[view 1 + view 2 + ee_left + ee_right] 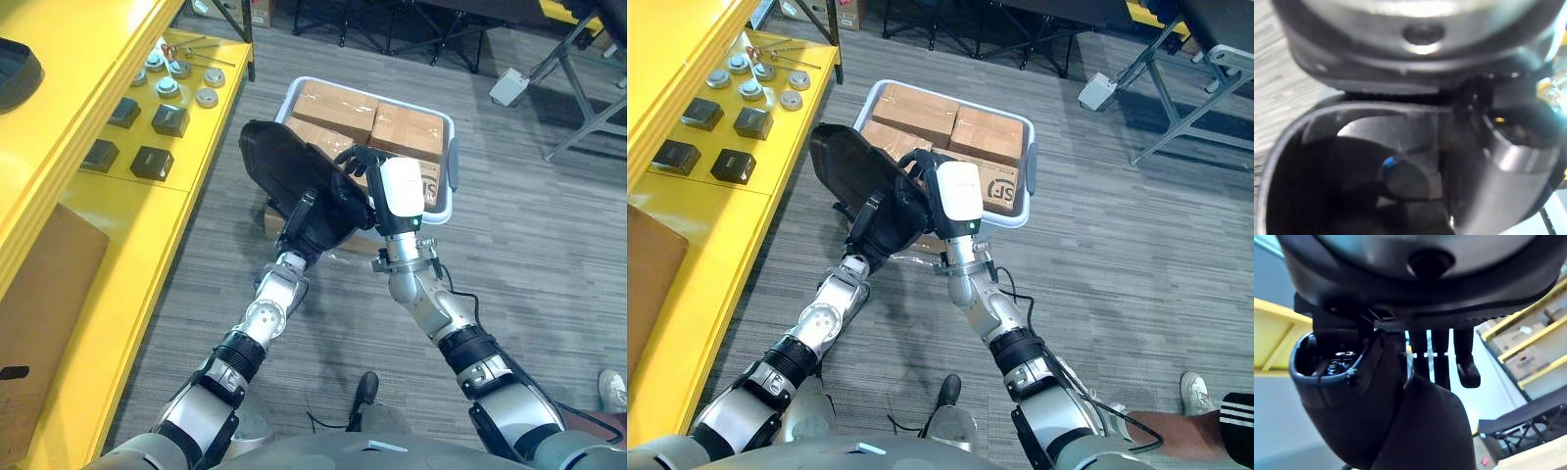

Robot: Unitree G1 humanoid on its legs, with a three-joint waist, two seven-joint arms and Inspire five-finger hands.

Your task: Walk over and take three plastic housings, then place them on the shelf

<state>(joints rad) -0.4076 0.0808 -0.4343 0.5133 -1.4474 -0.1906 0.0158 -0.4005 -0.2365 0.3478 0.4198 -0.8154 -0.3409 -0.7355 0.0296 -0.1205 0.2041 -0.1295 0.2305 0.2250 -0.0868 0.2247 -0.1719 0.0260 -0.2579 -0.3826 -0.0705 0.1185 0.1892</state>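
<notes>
A black plastic housing [279, 162] is held up between both hands above a white bin [452, 166]. It is a curved shell, tilted, with its hollow side facing my left hand [312, 227], which grips its lower end. My right hand [400, 191], with a white cover on it, meets the housing from the right, its fingers [355, 157] curled over the edge. The left wrist view looks into the housing's hollow [1352, 147]. In the right wrist view the housing [1420, 431] sits between the thumb and the fingers [1441, 352].
The bin holds several cardboard boxes [338, 103]. A yellow shelf [108, 245] runs along the left, carrying small black blocks [152, 162], round metal parts [181, 78] and a brown cardboard sheet [39, 294]. A person's shoe [1195, 392] shows at lower right. Black stand legs [578, 108] cross the far floor.
</notes>
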